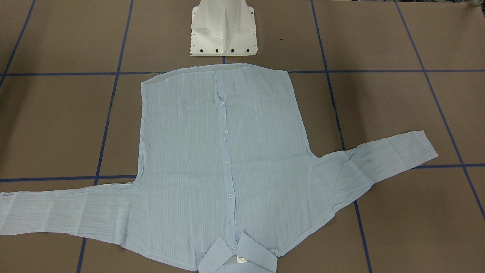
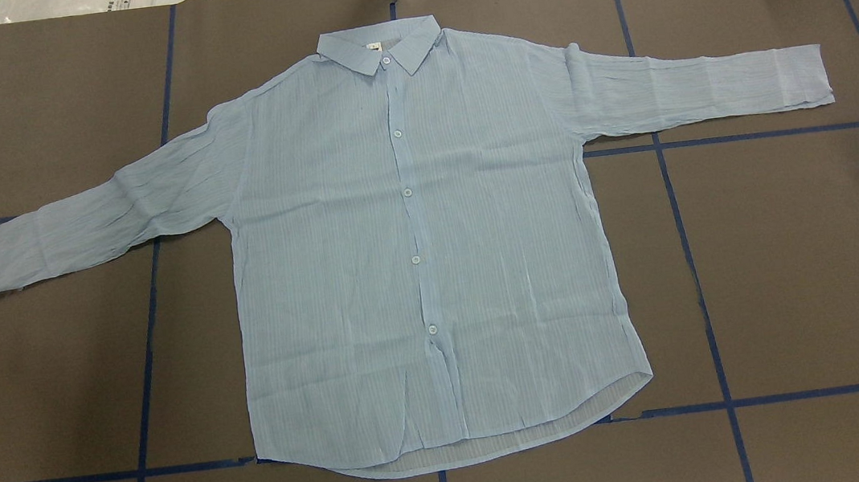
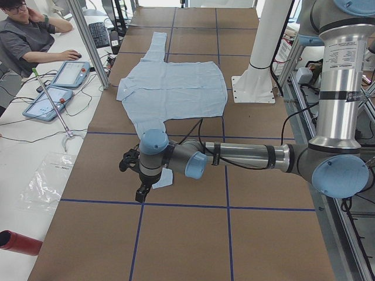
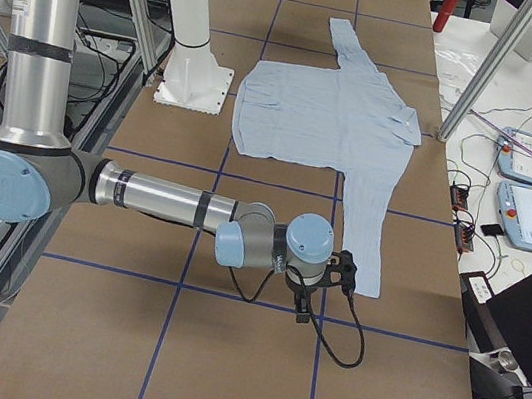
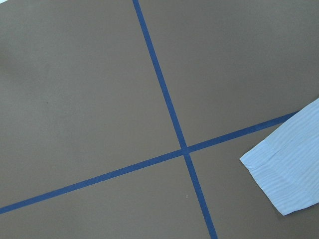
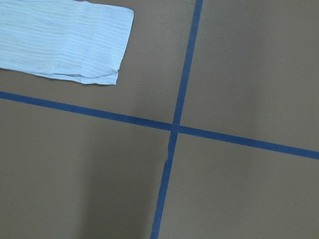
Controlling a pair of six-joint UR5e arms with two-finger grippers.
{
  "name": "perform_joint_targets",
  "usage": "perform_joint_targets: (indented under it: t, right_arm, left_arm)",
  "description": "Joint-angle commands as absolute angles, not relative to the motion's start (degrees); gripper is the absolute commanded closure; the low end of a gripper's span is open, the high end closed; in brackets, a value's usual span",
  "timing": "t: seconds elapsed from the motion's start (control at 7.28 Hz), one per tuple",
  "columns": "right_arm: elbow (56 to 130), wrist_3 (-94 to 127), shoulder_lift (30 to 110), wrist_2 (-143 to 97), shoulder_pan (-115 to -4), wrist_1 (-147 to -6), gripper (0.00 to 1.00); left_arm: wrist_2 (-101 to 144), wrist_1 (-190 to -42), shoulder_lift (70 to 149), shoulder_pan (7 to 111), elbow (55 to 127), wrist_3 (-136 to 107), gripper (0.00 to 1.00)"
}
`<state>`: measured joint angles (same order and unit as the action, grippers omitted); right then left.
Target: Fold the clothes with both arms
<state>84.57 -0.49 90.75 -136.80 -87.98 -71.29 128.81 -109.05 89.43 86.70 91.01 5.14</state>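
Shirt (image 2: pixel 413 235), one item, lies flat and front-up on the table (image 2: pixel 805 271), closed with five white buttons showing. Its hem is nearest the pedestal base (image 1: pixel 223 28), its collar is on the far side, and one sleeve is spread out to each side. Two arms appear only in the side views: the left arm (image 3: pixel 246 155) and the right arm (image 4: pixel 165 199) each reach low over the table near a cuff, and the left gripper (image 3: pixel 130 170) and right gripper (image 4: pixel 340 274) show only there, so released or clenched cannot be told. Each wrist view adds one cuff end near one crossing of blue tape lines (image 5: pixel 183 148).
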Motion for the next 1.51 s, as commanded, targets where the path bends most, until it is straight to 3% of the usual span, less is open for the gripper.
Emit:
perform_joint_targets:
  t: [0.0, 0.27, 0.69, 1.37]
  right_arm:
    - [75.01, 10.83, 86.76, -136.67, -82.91, -56.06, 0.00]
    - [67.36, 14.85, 80.19, -135.71, -78.41, -52.04, 0.00]
    - [66.62, 18.00, 75.34, -129.91, -73.76, -50.19, 0.00]
    - [58.73, 22.06, 72.69, -127.45, -71.81, -43.42, 0.02]
  left_arm:
    - [128.85, -113.10, 89.21, 86.57, 90.09, 5.01, 0.00]
    - [128.93, -113.20, 89.21, 86.57, 90.09, 5.01, 0.00]
    - [128.94, -113.12, 89.56, 86.57, 90.17, 4.23, 0.00]
    - [129.02, -113.12, 89.91, 86.57, 90.09, 2.81, 0.00]
